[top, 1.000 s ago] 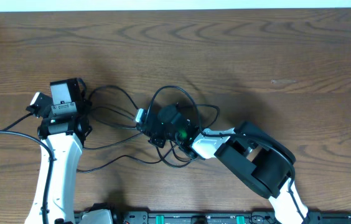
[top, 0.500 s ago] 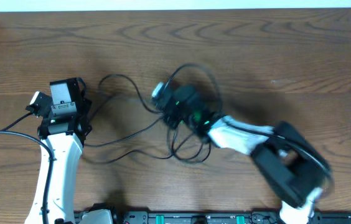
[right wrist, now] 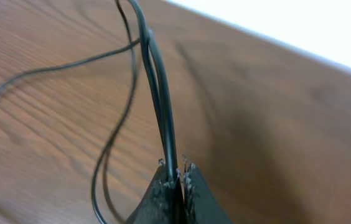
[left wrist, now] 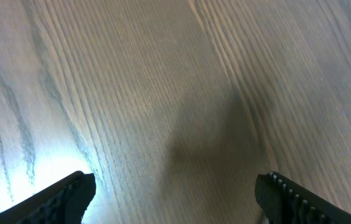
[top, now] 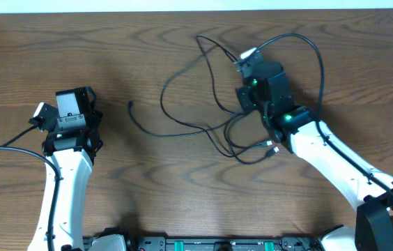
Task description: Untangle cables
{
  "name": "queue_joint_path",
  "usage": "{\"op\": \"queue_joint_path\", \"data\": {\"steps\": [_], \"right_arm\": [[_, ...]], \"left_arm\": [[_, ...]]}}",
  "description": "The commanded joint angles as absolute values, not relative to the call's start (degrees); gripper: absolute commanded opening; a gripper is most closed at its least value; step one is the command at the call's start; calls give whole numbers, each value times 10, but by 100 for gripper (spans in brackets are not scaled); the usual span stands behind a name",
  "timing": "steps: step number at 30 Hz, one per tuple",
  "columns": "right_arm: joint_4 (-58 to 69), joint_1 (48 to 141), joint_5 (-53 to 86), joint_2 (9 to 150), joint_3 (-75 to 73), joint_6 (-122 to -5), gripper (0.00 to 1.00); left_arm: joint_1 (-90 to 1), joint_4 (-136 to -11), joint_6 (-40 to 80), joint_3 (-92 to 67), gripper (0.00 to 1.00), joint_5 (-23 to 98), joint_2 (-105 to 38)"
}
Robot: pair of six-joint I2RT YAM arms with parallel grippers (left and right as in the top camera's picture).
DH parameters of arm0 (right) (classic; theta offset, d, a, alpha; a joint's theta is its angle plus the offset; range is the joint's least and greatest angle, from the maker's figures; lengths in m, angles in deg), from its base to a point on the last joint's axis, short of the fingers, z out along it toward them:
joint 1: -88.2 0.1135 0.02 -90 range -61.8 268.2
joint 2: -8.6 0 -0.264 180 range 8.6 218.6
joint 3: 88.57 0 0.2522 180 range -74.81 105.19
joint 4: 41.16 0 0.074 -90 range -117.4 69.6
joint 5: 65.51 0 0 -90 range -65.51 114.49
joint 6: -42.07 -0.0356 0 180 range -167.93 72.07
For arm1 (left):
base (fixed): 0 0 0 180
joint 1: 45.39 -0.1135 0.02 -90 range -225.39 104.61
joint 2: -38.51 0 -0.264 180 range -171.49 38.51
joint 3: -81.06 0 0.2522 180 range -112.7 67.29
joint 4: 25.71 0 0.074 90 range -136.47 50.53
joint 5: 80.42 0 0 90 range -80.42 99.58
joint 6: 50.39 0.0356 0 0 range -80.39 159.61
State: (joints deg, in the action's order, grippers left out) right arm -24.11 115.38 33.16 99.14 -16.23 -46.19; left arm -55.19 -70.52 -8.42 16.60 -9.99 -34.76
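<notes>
Thin black cables lie in loose loops across the middle of the wooden table. A looser tangle sits just below my right arm, and one small plug end lies out to the left. My right gripper is shut on two black strands that run up and away from its tips. In the overhead view it is at the far right of centre, and a big loop arcs around it. My left gripper is open over bare wood, away from the cables.
The left arm stands at the table's left with its own thick black wire trailing off the edge. The table's far edge runs along the top. A black rail lines the near edge.
My right gripper has closed on the strands and swung from the table's middle up and to the right. The bundle came with it and opened into wider loops. The left arm stayed still.
</notes>
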Motion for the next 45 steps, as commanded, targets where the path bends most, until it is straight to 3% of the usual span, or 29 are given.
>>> {"op": "queue_joint_path", "data": {"steps": [1, 8, 12, 15, 27, 32, 38, 41, 45], "right_arm": [[-206, 1132, 330, 987, -160, -535, 2], [-187, 1132, 268, 987, -160, -537, 24], [-182, 1132, 266, 987, -160, -537, 54], [-181, 1132, 254, 987, -160, -537, 65], [-269, 1130, 288, 1080, -160, -534, 75], [-390, 1128, 307, 1172, -160, -521, 70], [-474, 1126, 370, 1212, -160, -522, 72], [-478, 1123, 370, 1212, -160, -522, 46], [-484, 1118, 370, 1212, -160, -522, 41]], "left_arm": [[-554, -706, -88, 166, 87, -103, -345], [-554, -707, -88, 166, 87, -103, -345], [-554, -707, -88, 166, 87, -103, -345], [-554, -707, -88, 166, 87, -103, -345], [-554, -707, -88, 166, 87, -103, -345], [-554, -707, -88, 166, 87, -103, -345], [-554, -707, -88, 166, 87, -103, -345], [-554, -707, -88, 166, 87, -103, -345], [-554, -707, -88, 166, 87, -103, -345]]}}
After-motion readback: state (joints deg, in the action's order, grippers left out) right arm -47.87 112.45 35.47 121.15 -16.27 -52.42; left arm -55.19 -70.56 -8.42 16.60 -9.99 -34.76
